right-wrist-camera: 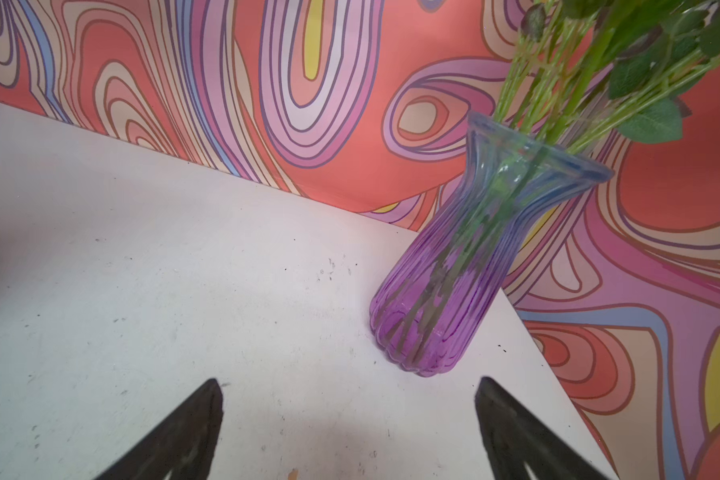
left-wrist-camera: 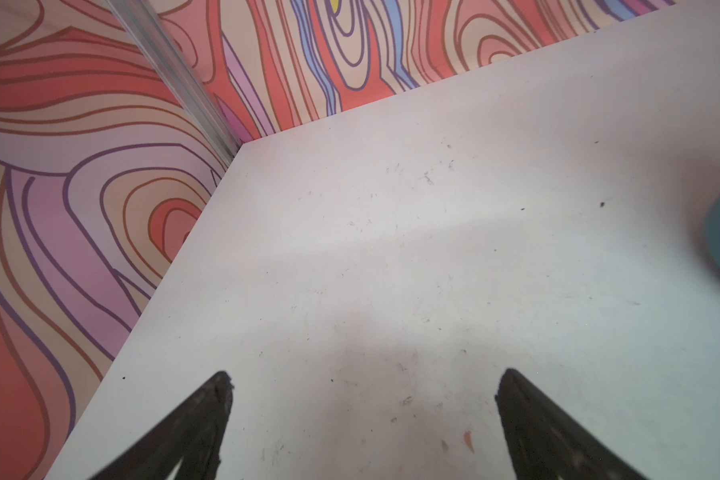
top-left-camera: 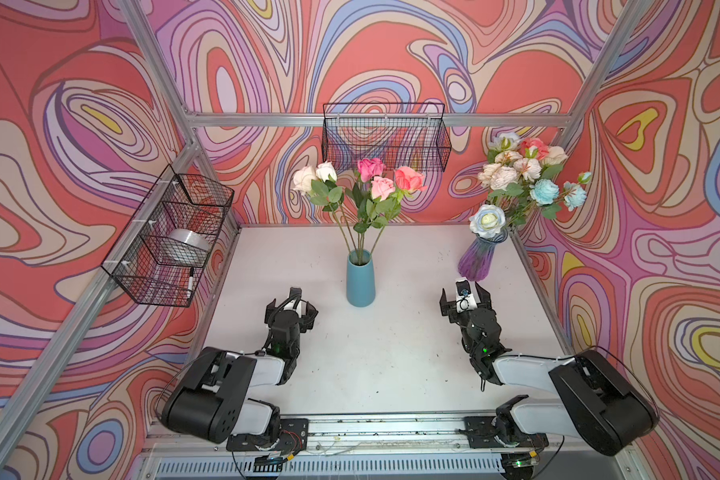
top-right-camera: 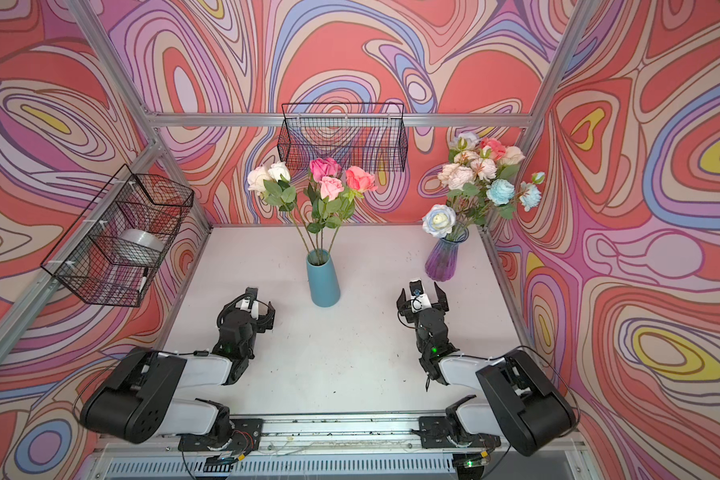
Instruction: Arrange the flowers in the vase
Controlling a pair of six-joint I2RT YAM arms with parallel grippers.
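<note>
Plainly, left and right jaws gape empty (five roses (top-left-camera: 382,188) stand in the teal vase (top-left-camera: 361,279)).

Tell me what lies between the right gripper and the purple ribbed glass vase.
Only bare white tabletop: in the right wrist view the open right gripper faces the purple ribbed glass vase across a speckled strip with nothing on it.

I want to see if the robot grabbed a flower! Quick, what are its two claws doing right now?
Left claw: open, holding nothing.
Right claw: open, holding nothing.
</note>
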